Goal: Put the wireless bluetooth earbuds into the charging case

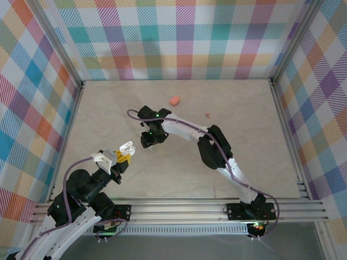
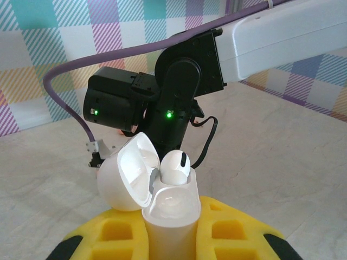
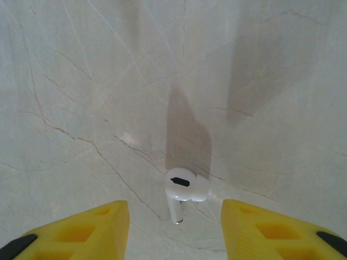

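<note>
- The left tool (image 2: 171,239) is clenched on the white charging case (image 2: 171,216). Its yellow pads, moulded with square hollows, press the case's smooth, glossy sides from left and right.
- The case stands upright, a rounded pebble-like shell of hard plastic. Its domed lid (image 2: 127,176) is hinged back to the left, showing a hollow inner face.
- One white earbud (image 2: 176,165) sits in the case's far well. Its bulbous glossy head pokes above the rim, with a narrow black oval slot on top.
- The right tool (image 3: 174,212) is released. Its two yellow wedge-shaped fingers (image 3: 92,227) stand apart low over the desk (image 3: 81,81), on either side of a second white earbud (image 3: 186,188) and clear of it.
- That bud lies on its side on the desk, with a rounded head, a black oval vent and a short straight stem that points toward the camera.
- The desk is a pale, matte stone-look slab, crossed by thin dark veins.
- From above, a salmon-pink case (image 1: 174,100), a small smooth oval, lies toward the far side of the desk. A tiny salmon-pink bud (image 1: 207,114) lies well to its right.
- Walls of pastel plaid cloth (image 1: 179,38) close in the desk on three sides.
</note>
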Robot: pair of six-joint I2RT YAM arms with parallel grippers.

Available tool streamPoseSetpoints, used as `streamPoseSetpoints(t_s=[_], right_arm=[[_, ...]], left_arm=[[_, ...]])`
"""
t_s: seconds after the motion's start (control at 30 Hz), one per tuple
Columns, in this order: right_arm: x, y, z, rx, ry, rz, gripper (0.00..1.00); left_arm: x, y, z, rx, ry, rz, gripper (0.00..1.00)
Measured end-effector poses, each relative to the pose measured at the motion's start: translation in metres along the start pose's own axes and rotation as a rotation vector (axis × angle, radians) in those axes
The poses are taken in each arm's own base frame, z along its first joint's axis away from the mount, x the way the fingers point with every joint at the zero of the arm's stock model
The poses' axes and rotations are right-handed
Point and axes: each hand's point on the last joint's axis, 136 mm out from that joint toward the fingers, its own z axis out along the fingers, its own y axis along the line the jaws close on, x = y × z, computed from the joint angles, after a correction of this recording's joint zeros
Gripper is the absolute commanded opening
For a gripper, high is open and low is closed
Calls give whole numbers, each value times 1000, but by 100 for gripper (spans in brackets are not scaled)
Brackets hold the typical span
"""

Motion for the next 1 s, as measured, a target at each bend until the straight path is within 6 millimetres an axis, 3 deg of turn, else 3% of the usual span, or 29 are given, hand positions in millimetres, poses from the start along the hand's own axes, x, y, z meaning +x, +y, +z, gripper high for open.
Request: streamPoseSetpoints(t_s=[0.23, 1.0], right_arm=[[4, -4, 16, 15, 25, 8, 46], [-1, -1, 19, 36, 24, 14, 35]], left_arm=[[0, -1, 0, 7, -1, -1, 0], [-3, -4, -3, 26, -18, -18, 0]])
